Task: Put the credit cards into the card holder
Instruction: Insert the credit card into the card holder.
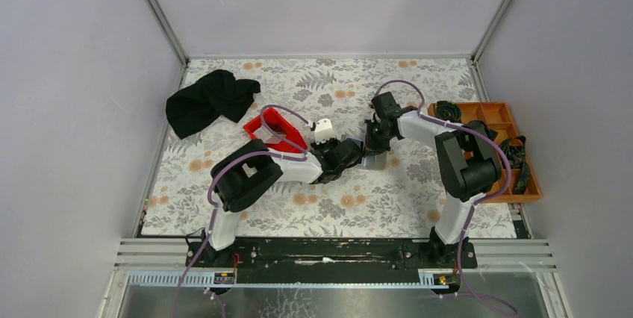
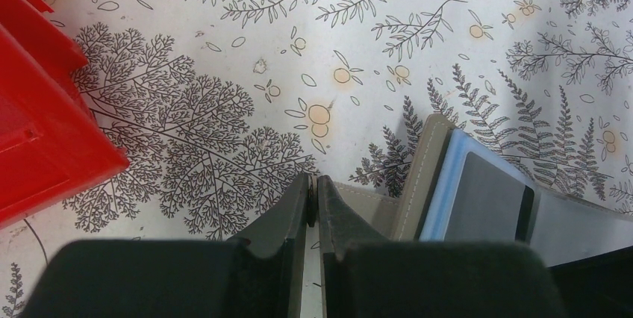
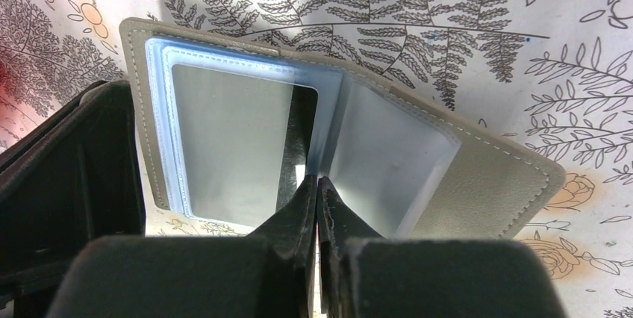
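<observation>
The grey card holder (image 3: 485, 184) lies open on the fern-print mat, and its clear, blue-edged sleeves (image 3: 224, 139) show a whitish-grey card inside. It also shows between the two grippers in the top view (image 1: 375, 160). My right gripper (image 3: 317, 182) is shut at the holder's middle fold, pinching the holder itself. I can see the card's face through the sleeve. My left gripper (image 2: 314, 198) is shut on the outer edge of the holder's grey flap (image 2: 369, 204). The blue-edged sleeve (image 2: 440, 184) stands up to the right of the left gripper.
A red plastic bin (image 1: 275, 130) sits just left of the grippers and is close in the left wrist view (image 2: 37, 124). A black cloth (image 1: 209, 101) lies at the back left. An orange compartment tray (image 1: 507, 146) with dark items stands at the right edge.
</observation>
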